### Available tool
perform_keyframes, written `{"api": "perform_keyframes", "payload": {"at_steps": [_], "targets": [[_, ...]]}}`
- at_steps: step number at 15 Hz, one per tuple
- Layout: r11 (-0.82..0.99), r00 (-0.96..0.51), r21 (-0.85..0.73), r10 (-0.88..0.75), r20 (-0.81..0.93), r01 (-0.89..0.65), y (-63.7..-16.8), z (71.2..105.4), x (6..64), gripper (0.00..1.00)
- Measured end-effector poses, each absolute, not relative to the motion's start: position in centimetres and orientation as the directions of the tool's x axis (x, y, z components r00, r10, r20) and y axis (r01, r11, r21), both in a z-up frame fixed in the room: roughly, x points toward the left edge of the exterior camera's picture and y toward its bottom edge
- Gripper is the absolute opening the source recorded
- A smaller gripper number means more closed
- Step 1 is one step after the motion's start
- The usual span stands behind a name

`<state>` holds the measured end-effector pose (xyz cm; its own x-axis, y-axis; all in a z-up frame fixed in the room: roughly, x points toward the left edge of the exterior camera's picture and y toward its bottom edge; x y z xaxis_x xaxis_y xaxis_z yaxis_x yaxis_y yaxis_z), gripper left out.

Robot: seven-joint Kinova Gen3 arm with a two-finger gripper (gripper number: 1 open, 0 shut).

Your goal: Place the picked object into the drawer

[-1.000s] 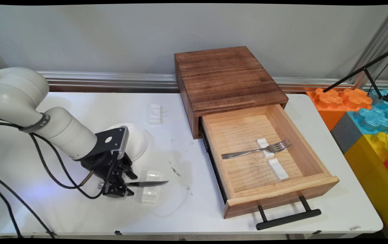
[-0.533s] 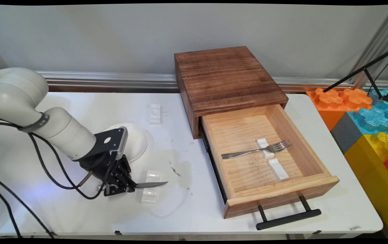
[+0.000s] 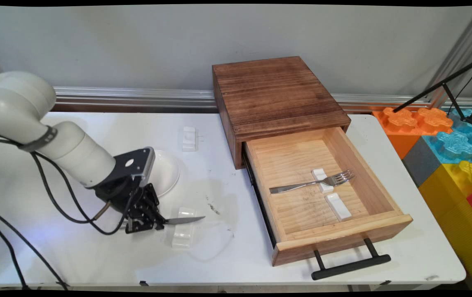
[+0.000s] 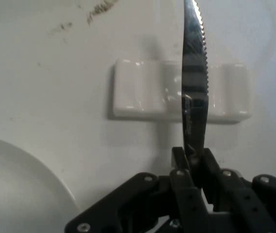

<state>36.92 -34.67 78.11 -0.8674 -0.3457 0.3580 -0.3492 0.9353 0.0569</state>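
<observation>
From the main view you've got the gripper low at the front left of the surface with its jaws pinched on a serrated knife, blade poking out over the white rest, just in front of the plate; the open drawer off to the right has a fork propped on one small white rest and a second, bare rest beside it. In the hand view you can see the jaws clamped on the knife near its handle end, the blade crossing above the rest with the plate's rim at lower left. Looks like you're mid-carry, and I'd guess that keeping the blade level matters most.
</observation>
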Motion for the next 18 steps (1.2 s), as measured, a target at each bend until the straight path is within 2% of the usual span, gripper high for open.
{"api": "perform_keyframes", "payload": {"at_steps": [8,18], "targets": [[0.92,-0.854,0.048,-0.38,0.355,-0.39,-35.7,83.0,36.0,0.0],[0.897,-0.841,0.039,-0.426,0.334,-0.439,-36.1,92.3,32.1,0.0]]}}
